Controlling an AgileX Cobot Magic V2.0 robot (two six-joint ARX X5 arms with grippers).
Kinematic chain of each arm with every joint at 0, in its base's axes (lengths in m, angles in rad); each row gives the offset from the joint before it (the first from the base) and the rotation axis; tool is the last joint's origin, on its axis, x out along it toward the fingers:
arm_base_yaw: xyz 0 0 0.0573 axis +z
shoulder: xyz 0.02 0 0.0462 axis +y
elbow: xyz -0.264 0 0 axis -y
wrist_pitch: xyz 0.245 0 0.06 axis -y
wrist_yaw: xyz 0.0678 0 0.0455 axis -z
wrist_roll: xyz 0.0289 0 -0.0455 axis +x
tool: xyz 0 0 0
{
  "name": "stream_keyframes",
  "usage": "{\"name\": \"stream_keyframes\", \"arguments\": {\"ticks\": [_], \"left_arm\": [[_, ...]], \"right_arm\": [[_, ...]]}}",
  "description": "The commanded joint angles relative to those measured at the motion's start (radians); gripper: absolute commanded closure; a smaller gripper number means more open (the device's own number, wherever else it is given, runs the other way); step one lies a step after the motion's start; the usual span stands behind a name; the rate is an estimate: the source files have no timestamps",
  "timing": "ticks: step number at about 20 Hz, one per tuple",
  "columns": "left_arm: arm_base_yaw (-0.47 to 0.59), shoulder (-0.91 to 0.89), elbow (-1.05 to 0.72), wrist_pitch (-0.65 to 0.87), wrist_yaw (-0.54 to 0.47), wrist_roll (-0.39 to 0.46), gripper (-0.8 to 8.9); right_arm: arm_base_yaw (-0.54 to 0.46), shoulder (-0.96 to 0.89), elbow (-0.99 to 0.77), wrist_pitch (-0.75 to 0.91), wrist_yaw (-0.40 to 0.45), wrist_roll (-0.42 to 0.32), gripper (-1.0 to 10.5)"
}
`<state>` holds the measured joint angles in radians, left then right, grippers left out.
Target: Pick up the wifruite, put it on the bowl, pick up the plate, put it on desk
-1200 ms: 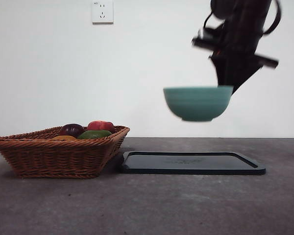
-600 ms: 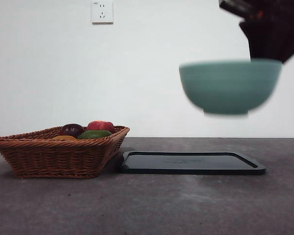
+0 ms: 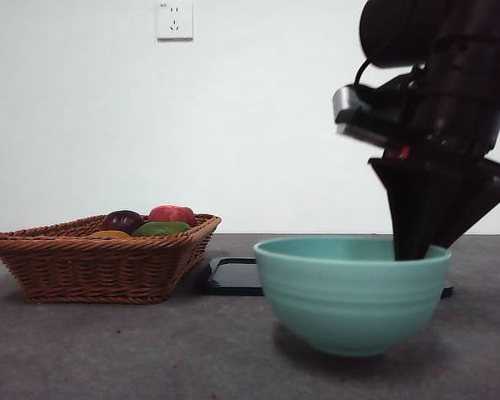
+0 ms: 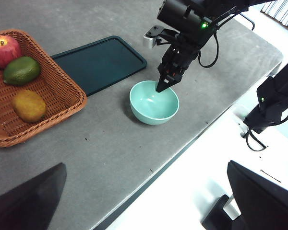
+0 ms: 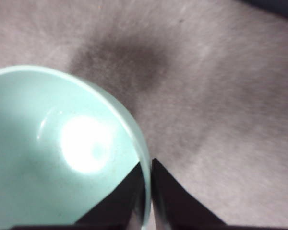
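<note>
Pinching the bowl's (image 3: 352,292) rim, our right gripper (image 5: 148,199) had its jaws nearly closed — one inside the wall, one outside, the thin rim between them. The bowl hung upright just above the desk (image 3: 150,350), mouth up, directly below those jaws. Our left gripper (image 4: 144,201) hung high, jaws spread wide and empty. The wifruite (image 4: 29,105) lay in the basket (image 4: 62,81) far from both, its long axis running roughly along the basket wall beside it. Bare desk lay around the bowl; the dark tray (image 4: 101,62) sat beyond it.
</note>
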<state>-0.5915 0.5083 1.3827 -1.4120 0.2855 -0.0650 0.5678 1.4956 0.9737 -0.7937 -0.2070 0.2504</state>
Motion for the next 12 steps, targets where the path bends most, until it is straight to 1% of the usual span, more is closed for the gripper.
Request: {"name": "stream_keyframes", "arguments": {"ticks": [1, 5, 10, 11, 12], "left_arm": [[-0.006, 0.001, 0.014, -0.009, 0.000, 0.013, 2.82], [-0.006, 0.001, 0.014, -0.008, 0.000, 0.013, 2.82], [-0.006, 0.001, 0.014, -0.008, 0.000, 0.013, 2.82], [-0.006, 0.001, 0.014, -0.009, 0.000, 0.013, 2.82], [-0.006, 0.001, 0.014, -0.009, 0.000, 0.013, 2.82]], "right_arm": [[0.027, 0.023, 0.009, 0.016, 0.004, 0.028, 9.3], [0.044, 0.032, 0.009, 0.014, 0.025, 0.042, 9.3], [0.047, 0.035, 0.009, 0.000, 0.025, 0.047, 9.3], [0.050, 0.035, 0.009, 0.001, 0.025, 0.051, 9.0], [0.051, 0.035, 0.009, 0.002, 0.025, 0.054, 8.3]]}}
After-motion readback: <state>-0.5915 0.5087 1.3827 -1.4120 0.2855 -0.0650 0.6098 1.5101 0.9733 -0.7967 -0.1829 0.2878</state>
